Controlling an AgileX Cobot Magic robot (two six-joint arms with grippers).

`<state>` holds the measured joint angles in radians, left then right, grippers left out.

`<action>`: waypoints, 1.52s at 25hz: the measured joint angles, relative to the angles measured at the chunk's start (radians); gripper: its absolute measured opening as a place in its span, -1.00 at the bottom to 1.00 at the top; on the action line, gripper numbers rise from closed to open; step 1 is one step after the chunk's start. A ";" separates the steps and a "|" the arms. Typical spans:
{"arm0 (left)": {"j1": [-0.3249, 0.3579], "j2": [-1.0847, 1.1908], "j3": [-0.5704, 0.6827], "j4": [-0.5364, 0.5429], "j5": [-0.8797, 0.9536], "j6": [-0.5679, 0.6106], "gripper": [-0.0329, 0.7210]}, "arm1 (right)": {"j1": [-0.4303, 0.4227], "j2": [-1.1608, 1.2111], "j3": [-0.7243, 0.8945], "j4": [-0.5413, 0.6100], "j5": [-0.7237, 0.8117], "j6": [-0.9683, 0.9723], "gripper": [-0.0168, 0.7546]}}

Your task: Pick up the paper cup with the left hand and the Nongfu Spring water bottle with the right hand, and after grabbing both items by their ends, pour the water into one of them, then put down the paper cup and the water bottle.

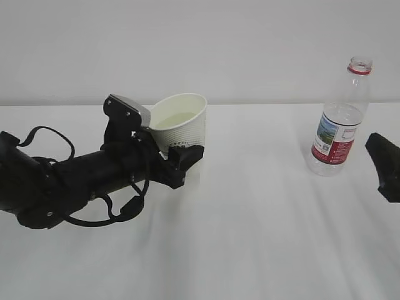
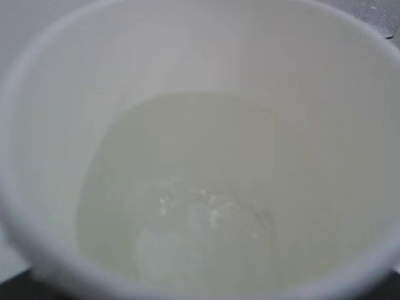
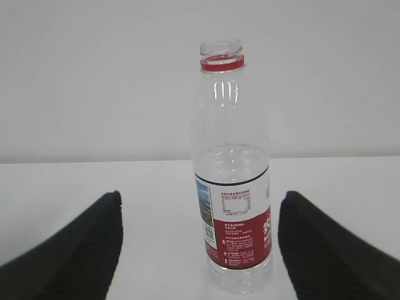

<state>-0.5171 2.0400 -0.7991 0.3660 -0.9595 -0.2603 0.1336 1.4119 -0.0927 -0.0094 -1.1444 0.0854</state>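
— Black fingers point(image 1: 186, 156) of the left gripper point(image 1: 167, 150) are clamped on what?

— On the paper cup point(image 1: 182, 125), low on its dotted white wall. The cup leans back toward the arm, its mouth turned up and to the left, just above the white table point(image 1: 250, 237).

— Anything inside it?

— Yes, the water point(image 2: 181, 200), a pale pool lying against the cream lower wall in the left wrist view.

— And the right gripper point(image 3: 199, 247)?

— Spread wide and holding nothing. Its two dark fingers point(image 3: 75, 250) point toward the Nongfu Spring water bottle point(image 3: 231, 187), clear of it.

— Where is that bottle?

— Upright on the table at the right, capless, red ring at the neck, well apart from the cup. Whether any liquid is left in it I cannot tell.
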 joint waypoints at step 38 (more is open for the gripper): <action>0.041 -0.113 0.316 -0.480 -0.148 0.197 0.38 | 0.000 0.025 0.000 -0.037 0.000 0.000 0.54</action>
<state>-0.4758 1.9269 -0.4833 -0.1144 -1.1071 -0.0638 0.1336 1.4364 -0.0927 -0.0463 -1.1444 0.0854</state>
